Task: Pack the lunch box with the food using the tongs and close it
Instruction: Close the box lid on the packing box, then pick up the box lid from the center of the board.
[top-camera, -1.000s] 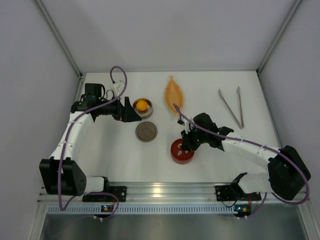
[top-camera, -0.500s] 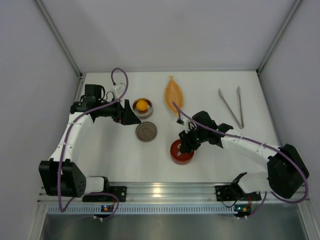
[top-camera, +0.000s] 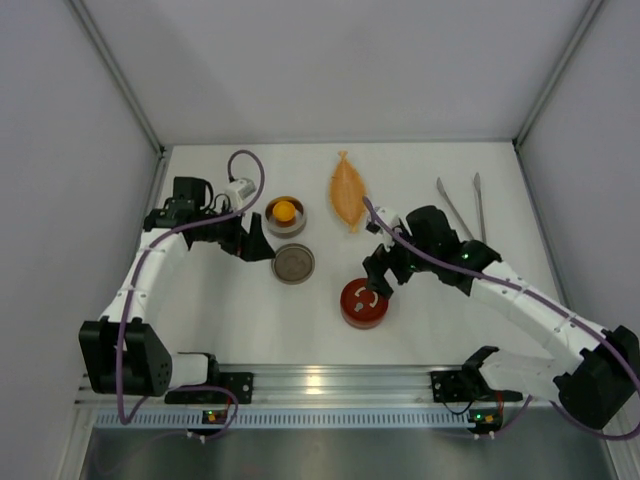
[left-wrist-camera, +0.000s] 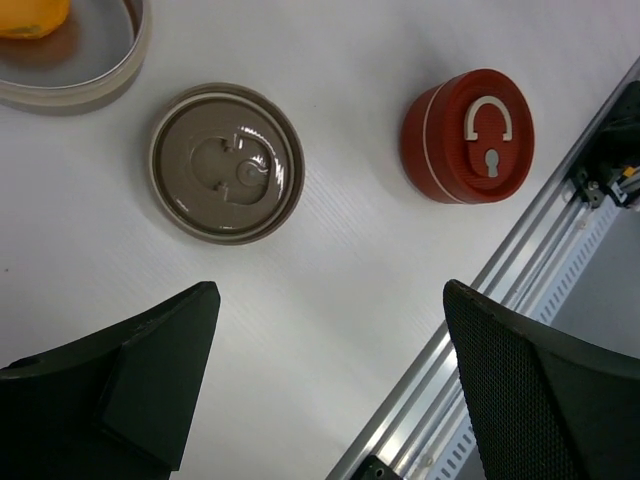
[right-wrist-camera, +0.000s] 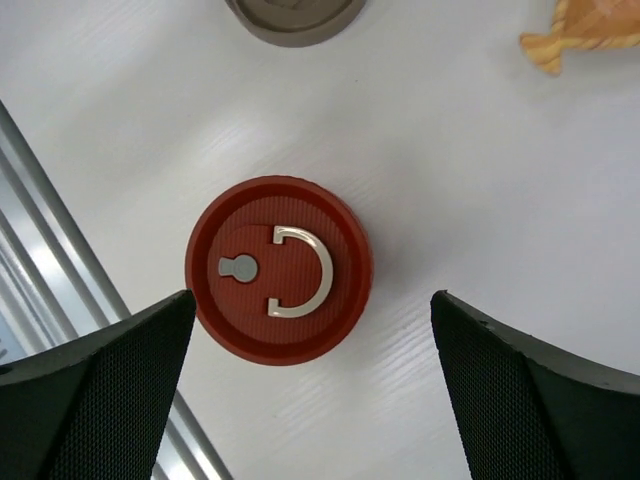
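A red round lunch box tin (top-camera: 363, 302) stands shut near the front, its lid carrying a silver ring handle (right-wrist-camera: 300, 272). My right gripper (top-camera: 378, 278) hovers open just above and behind it, touching nothing (right-wrist-camera: 311, 300). An open steel tin (top-camera: 286, 215) holds one orange-yellow piece of food (top-camera: 285, 210). A brown-grey lid (top-camera: 293, 264) lies flat in front of that tin. My left gripper (top-camera: 258, 240) is open and empty to the left of both (left-wrist-camera: 328, 300). The silver tongs (top-camera: 463, 212) lie untouched at the back right.
A flat orange leaf-shaped dish (top-camera: 348, 190) lies at the back centre, its tip showing in the right wrist view (right-wrist-camera: 590, 30). The aluminium rail (top-camera: 330, 380) runs along the table's front edge, close below the red tin (left-wrist-camera: 468, 135).
My right gripper has opened, let go of the red tin's lid and lifted back to the right. The left gripper has shifted slightly.
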